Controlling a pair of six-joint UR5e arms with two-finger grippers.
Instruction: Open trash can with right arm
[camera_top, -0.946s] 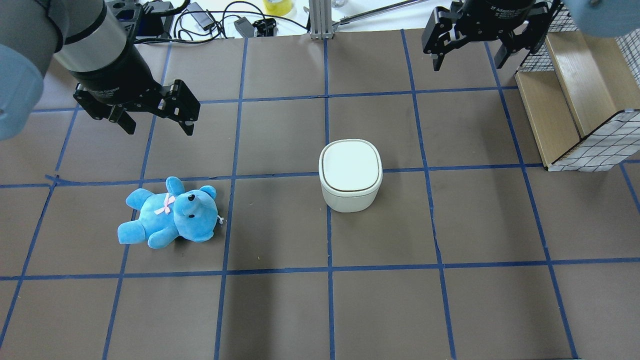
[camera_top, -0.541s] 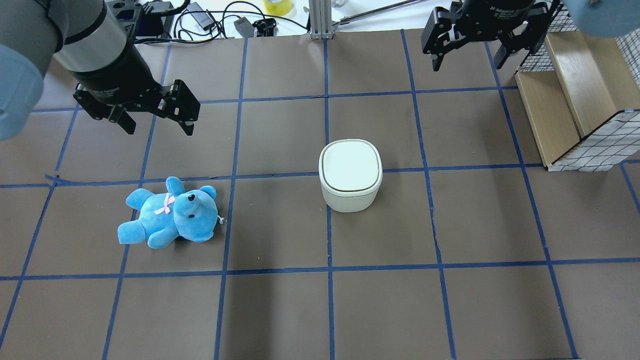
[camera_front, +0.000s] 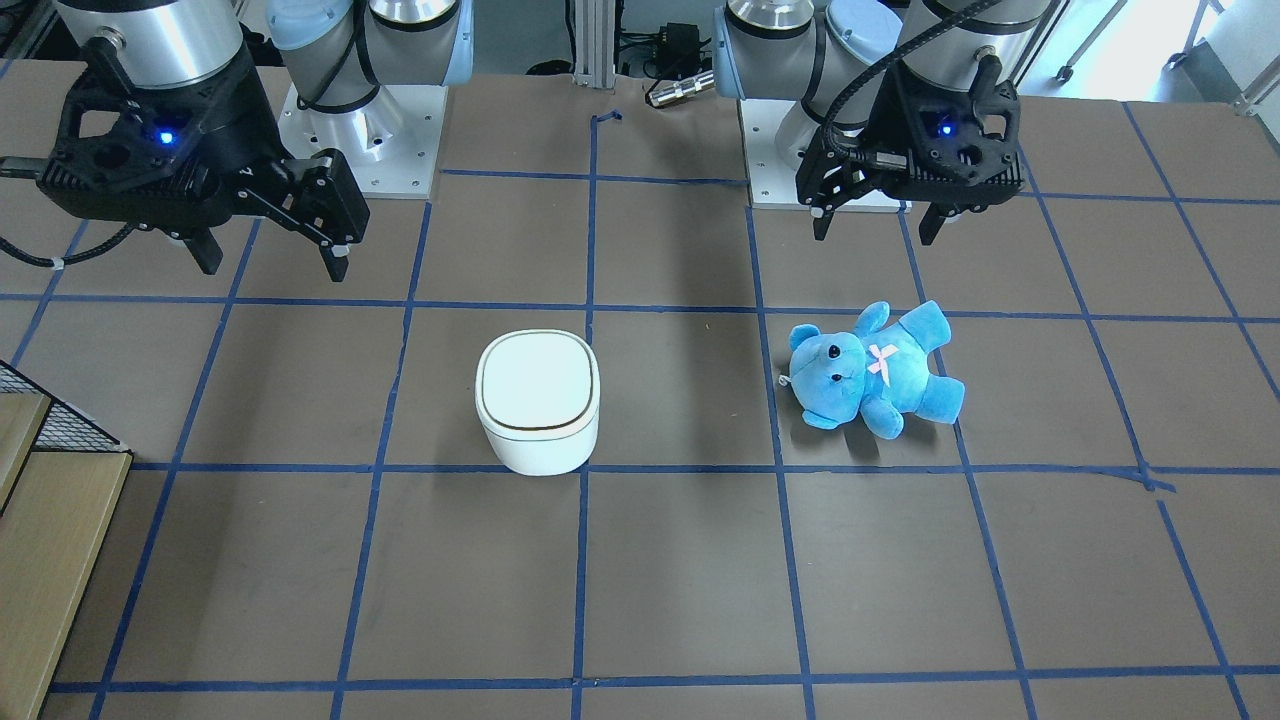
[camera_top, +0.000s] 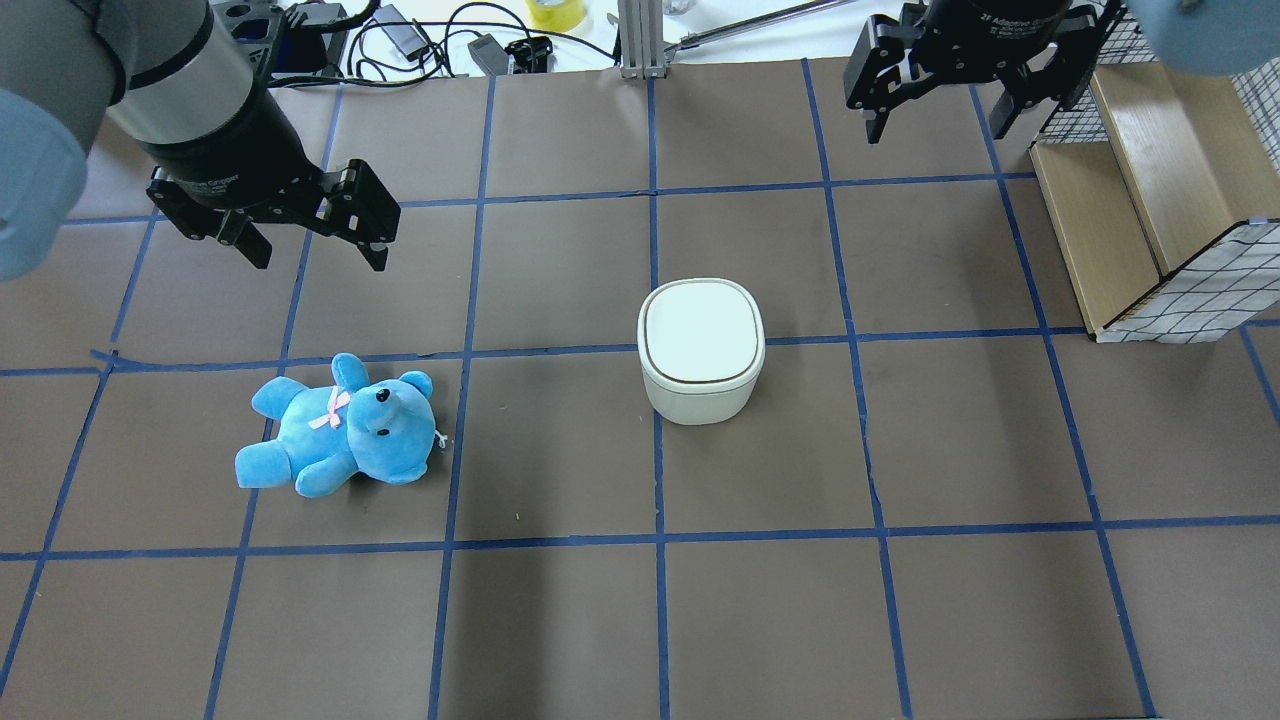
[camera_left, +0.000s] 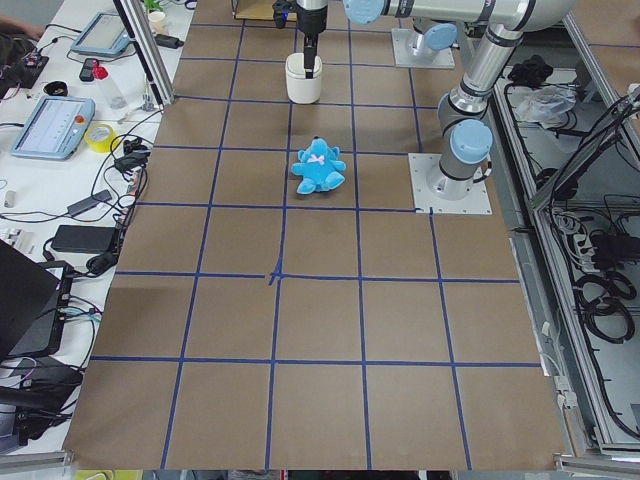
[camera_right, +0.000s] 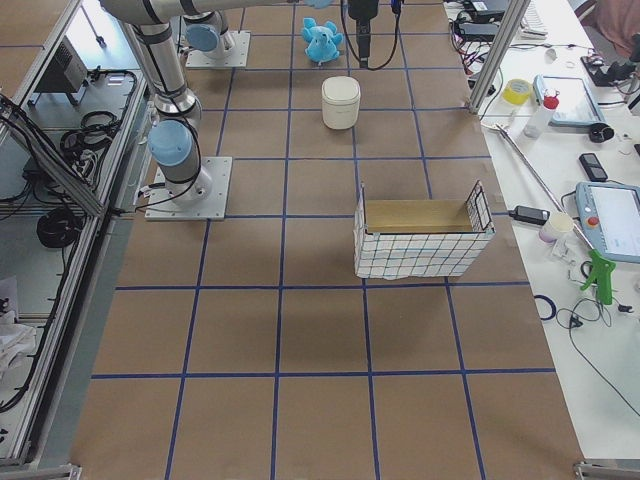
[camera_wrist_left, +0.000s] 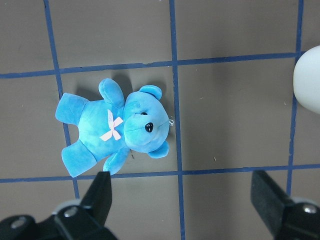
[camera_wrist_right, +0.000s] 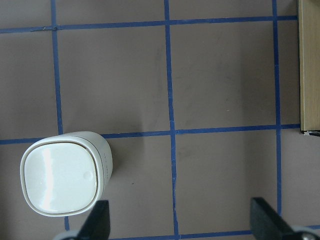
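Observation:
The white trash can (camera_top: 700, 350) stands near the table's middle with its flat lid closed; it also shows in the front view (camera_front: 538, 400) and at the lower left of the right wrist view (camera_wrist_right: 62, 179). My right gripper (camera_top: 938, 130) is open and empty. It hangs above the table at the far right, well away from the can, and the front view (camera_front: 272, 265) shows it too. My left gripper (camera_top: 318, 260) is open and empty above the table on the left, just beyond the blue teddy bear (camera_top: 340, 428).
A wire-mesh crate with wooden boards (camera_top: 1150, 200) stands at the right edge, close to the right gripper. The teddy bear (camera_wrist_left: 117, 127) lies under the left wrist camera. Cables and devices lie beyond the far table edge (camera_top: 420, 40).
The right gripper has not moved. The left arm, trash can and bear have not moved.

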